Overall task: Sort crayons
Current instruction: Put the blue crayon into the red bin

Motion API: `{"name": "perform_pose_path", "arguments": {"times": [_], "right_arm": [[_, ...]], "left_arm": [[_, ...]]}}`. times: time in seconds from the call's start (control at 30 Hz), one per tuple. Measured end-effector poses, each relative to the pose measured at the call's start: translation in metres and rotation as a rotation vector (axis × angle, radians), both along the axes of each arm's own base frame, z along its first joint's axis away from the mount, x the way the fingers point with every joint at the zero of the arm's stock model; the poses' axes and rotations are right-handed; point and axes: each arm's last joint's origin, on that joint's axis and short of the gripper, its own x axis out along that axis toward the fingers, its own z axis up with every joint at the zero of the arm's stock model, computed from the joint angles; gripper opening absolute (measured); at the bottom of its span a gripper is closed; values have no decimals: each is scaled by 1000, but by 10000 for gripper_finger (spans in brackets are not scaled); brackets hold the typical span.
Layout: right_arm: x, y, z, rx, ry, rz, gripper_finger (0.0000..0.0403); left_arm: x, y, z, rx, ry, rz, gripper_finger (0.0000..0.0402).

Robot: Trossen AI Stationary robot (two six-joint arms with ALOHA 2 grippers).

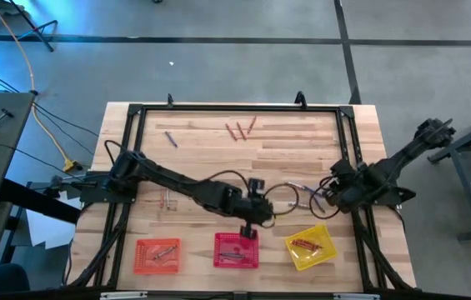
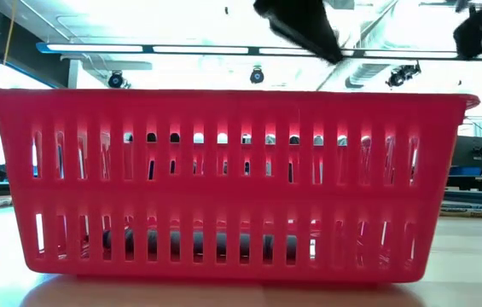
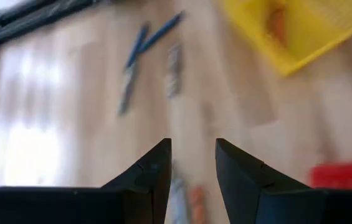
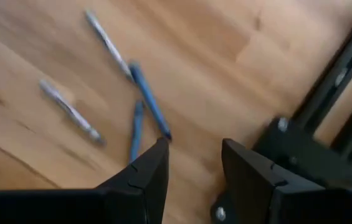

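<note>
Nowhere any legible brand, label or writing. Scattered across the wooden table (image 1: 202, 137): thin crayons, reddish-orange ones (image 1: 240, 128) near the far edge, one bluish stick (image 1: 170, 138) off alone, blue and grey-silver crayons (image 4: 139, 93) just ahead of the right gripper (image 4: 193, 163), fingers apart, empty. Left gripper (image 3: 192, 163) poised over the table behind the red basket (image 1: 237, 250), fingers apart around nothing. More crayons lying in the orange basket (image 1: 157, 254) and yellow basket (image 1: 310, 246). Low view almost wholly blocked by red basket mesh; contents hard to make out.
</note>
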Motion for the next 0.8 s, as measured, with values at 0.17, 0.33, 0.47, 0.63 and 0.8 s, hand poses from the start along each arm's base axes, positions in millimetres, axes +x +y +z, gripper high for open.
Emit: {"name": "perform_pose_path", "arguments": {"times": [0.17,0.33,0.47,0.63,0.8], "right_arm": [[11,-2,0,60,12,29,138],[27,-11,5,114,-23,82,138],[39,-23,3,136,-3,104,138],[58,-38,-7,148,49,157,138],[75,-52,-20,150,110,209,138]], "left_arm": [[-13,13,16,59,23,76,108],[-27,25,29,99,79,115,108],[-40,39,37,124,140,170,108],[-56,50,46,138,192,247,108],[-69,53,54,162,227,293,108]]}}
